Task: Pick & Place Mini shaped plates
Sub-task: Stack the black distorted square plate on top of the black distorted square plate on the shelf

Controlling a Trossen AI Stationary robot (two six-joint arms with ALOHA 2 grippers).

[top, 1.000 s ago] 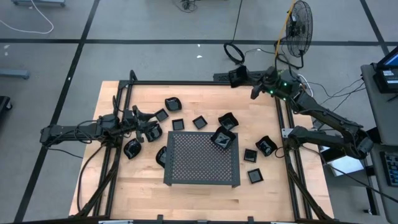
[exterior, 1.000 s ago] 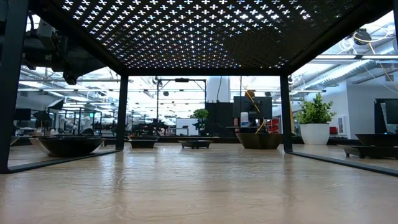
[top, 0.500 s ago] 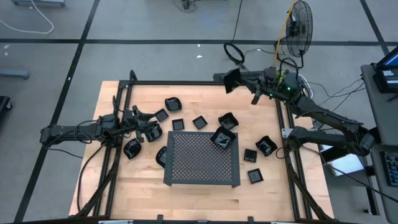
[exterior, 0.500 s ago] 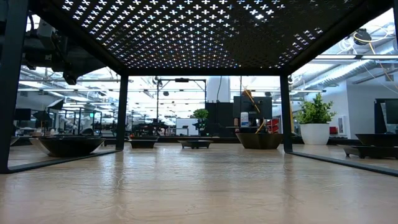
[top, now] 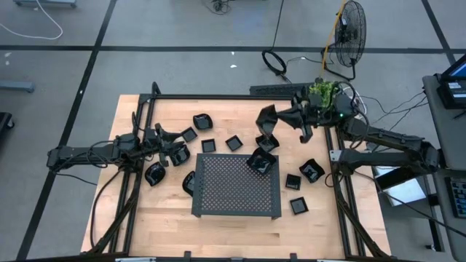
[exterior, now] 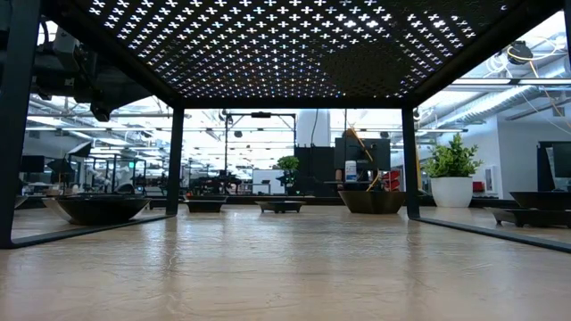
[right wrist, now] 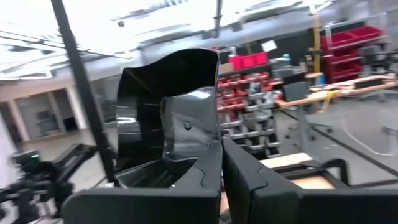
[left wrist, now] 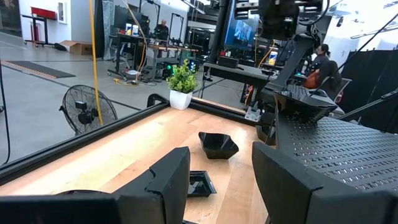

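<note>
From the near edge of the table (top: 145, 225) the first thing met is a mini square plate (top: 298, 206), lying alone on the bare wood near the right-hand side. Just beyond it stands the perforated tray (top: 237, 185), raised on legs; the low view looks under its patterned top (exterior: 268, 45) to small dishes lined up on the wood behind, a round bowl (exterior: 94, 209) on one side and a wider dish (exterior: 370, 201) towards the other. An angular plate (top: 261, 163) sits on the tray's far right corner. Off the tray's right side lie another square plate (top: 293, 181) and a tilted angular one (top: 312, 171).

On the left, the left gripper (top: 175, 145) reaches in low over the table beside a round plate (top: 154, 174), its fingers (left wrist: 165, 180) spread apart with nothing between them; past them its wrist view shows a shallow angular dish (left wrist: 218, 144) on the wood.

Farther back, more plates are scattered: three squares (top: 208, 145) and (top: 234, 143), and a curved one (top: 202, 121) nearer the far rail.

Over the far right part of the table the right gripper (top: 280, 116) hangs above the scattered dishes, clamped on a lifted plate (top: 266, 119). Its wrist view shows the two fingers (right wrist: 205, 171) pressed together on the plate's glossy rim (right wrist: 168, 112), the dish standing on edge
</note>
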